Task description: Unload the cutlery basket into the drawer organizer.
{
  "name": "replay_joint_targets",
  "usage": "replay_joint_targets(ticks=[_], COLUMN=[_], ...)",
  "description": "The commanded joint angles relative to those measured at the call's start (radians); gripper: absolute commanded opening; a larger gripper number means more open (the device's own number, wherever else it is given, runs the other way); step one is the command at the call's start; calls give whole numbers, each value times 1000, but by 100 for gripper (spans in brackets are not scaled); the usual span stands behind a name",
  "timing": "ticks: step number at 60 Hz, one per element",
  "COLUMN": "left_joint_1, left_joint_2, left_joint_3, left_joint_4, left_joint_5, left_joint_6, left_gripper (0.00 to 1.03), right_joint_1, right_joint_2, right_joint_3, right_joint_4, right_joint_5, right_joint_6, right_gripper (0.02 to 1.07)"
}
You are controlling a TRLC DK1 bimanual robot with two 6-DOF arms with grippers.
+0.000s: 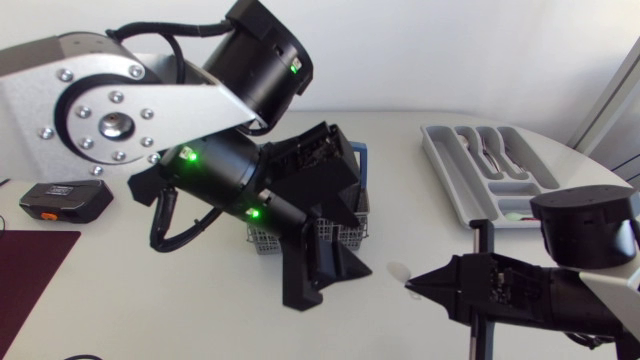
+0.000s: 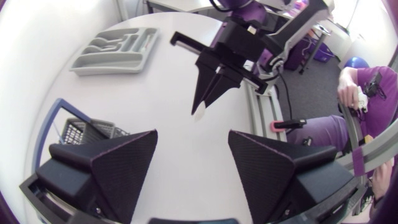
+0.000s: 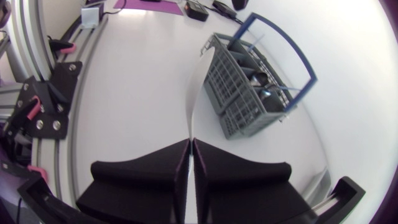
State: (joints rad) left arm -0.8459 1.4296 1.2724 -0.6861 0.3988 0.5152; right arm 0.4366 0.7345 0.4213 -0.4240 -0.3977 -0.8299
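The grey mesh cutlery basket (image 1: 262, 240) stands mid-table, mostly hidden under my left arm; in the right wrist view the basket (image 3: 249, 93) shows a blue handle and dark cutlery inside. My left gripper (image 1: 330, 285) hovers open and empty just past the basket (image 2: 81, 132), with its jaws wide apart (image 2: 193, 137). My right gripper (image 1: 412, 285) is shut on a thin white utensil (image 1: 398, 270), which sticks out ahead of its fingertips (image 3: 191, 142) towards the basket. The left wrist view has that gripper (image 2: 208, 102) ahead, with the white utensil (image 2: 199, 114) at its tip. The grey drawer organizer (image 1: 470, 190) lies back right.
A black and orange device (image 1: 65, 200) and a maroon mat (image 1: 30, 265) lie at the left of the table. The organizer (image 2: 115, 50) holds some metal cutlery. A metal rail with clamps (image 3: 37, 106) runs along the table edge beside my right arm.
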Motion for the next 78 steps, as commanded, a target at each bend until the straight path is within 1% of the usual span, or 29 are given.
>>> replay_joint_targets(ticks=[1, 5, 6, 14, 25, 32, 36, 41, 46, 56, 59, 61, 71, 78], left_joint_1=[16, 21, 21, 19, 28, 27, 24, 21, 24, 28, 28, 30, 38, 41], left_joint_2=[32, 43, 49, 74, 127, 158, 176, 196, 210, 216, 218, 218, 223, 227], left_joint_3=[28, 30, 30, 33, 61, 74, 87, 97, 113, 125, 120, 119, 116, 116], left_joint_4=[34, 65, 74, 106, 111, 119, 120, 120, 120, 119, 119, 119, 119, 119], left_joint_5=[-66, -124, -152, -244, -319, -357, -368, -393, -403, -422, -426, -426, -430, -434], left_joint_6=[-60, -84, -96, -126, -155, -181, -199, -210, -228, -238, -239, -239, -244, -248], left_gripper=[88, 88, 88, 88, 88, 88, 88, 87, 87, 87, 87, 87, 87, 87], right_joint_1=[-159, -312, -372, -615, -842, -937, -977, -1023, -1061, -1105, -1110, -1112, -1102, -1070], right_joint_2=[26, 65, 89, 210, 359, 468, 543, 620, 698, 839, 882, 913, 1039, 1071], right_joint_3=[-38, -33, -30, 2, 62, 106, 140, 200, 255, 346, 359, 364, 387, 356], right_joint_4=[-16, -9, -6, 37, 110, 177, 234, 248, 314, 404, 453, 511, 709, 795], right_joint_5=[-33, -89, -107, -184, -239, -254, -256, -270, -271, -267, -256, -248, -167, -115], right_joint_6=[-146, -245, -285, -443, -584, -638, -646, -666, -664, -667, -669, -667, -687, -736], right_gripper=[7, 7, 8, 8, 7, 7, 7, 8, 7, 7, 7, 7, 8, 7])
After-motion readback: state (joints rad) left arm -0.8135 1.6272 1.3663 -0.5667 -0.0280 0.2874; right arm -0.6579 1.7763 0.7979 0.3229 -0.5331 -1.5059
